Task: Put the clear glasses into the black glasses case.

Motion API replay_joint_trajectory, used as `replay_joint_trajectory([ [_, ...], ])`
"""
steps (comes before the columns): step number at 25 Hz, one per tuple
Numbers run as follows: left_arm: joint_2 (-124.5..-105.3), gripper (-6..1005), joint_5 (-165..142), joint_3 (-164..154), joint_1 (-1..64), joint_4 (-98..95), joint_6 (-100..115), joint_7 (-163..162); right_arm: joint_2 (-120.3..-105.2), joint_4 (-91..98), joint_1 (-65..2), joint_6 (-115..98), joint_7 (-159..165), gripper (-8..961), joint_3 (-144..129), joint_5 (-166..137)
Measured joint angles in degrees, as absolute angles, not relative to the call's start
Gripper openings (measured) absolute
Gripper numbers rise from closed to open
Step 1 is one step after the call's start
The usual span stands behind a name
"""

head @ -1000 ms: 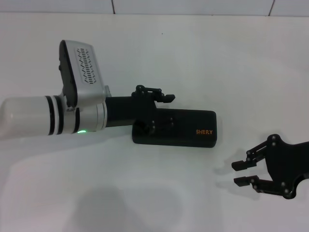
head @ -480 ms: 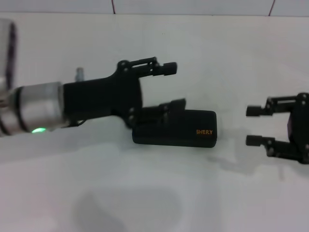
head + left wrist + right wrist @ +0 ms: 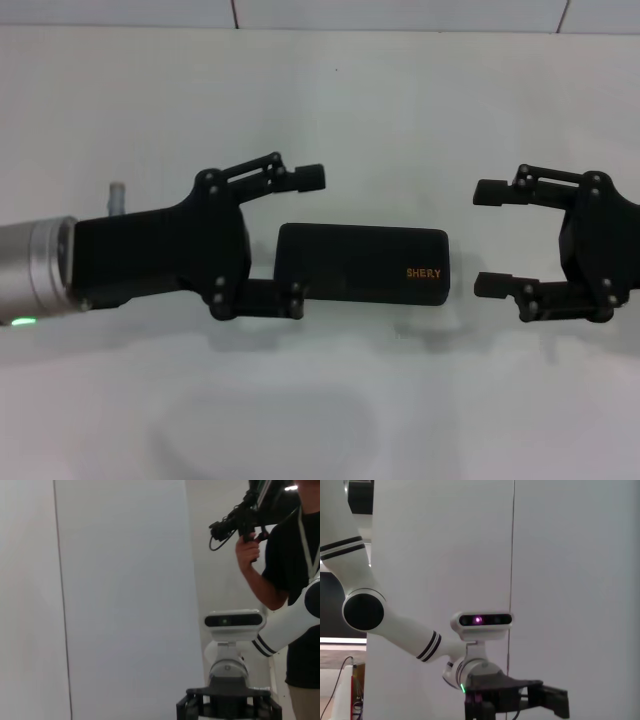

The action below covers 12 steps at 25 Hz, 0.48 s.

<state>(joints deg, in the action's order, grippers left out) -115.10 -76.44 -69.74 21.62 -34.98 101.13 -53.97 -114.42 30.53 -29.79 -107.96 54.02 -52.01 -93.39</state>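
The black glasses case [image 3: 365,262] lies shut on the white table, its orange lettering at its right end. The clear glasses are out of view. My left gripper [image 3: 305,237] is open at the case's left end, one finger behind the case and the other in front of it. My right gripper [image 3: 481,239] is open just off the case's right end, fingers pointing at it and apart from it. Nothing shows between my right gripper's fingers. The right wrist view shows the left arm [image 3: 395,630] facing it across the table.
The white table [image 3: 400,100] runs to a tiled wall at the back. In the left wrist view a person [image 3: 285,555] holding a camera stands behind the right arm [image 3: 280,630].
The left arm pulled back to the left, off the case, and its gripper now straddles the case's left end. The right gripper rose and moved in toward the case's right end.
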Motion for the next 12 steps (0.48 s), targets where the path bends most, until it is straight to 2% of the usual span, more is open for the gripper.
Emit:
replay_joint_trajectory([
  [3,-115.05,884,-76.45,-69.72,20.53,-34.87,101.16,-53.78,-114.73,30.37,-30.26,-107.65,53.94,769,-52.03,-93.27],
  [12,-114.64,888,-78.49,-69.69,18.94,-34.86,101.29,-53.68,-115.68,29.63,-31.14,-107.58,53.76,771,-52.97,-93.43],
])
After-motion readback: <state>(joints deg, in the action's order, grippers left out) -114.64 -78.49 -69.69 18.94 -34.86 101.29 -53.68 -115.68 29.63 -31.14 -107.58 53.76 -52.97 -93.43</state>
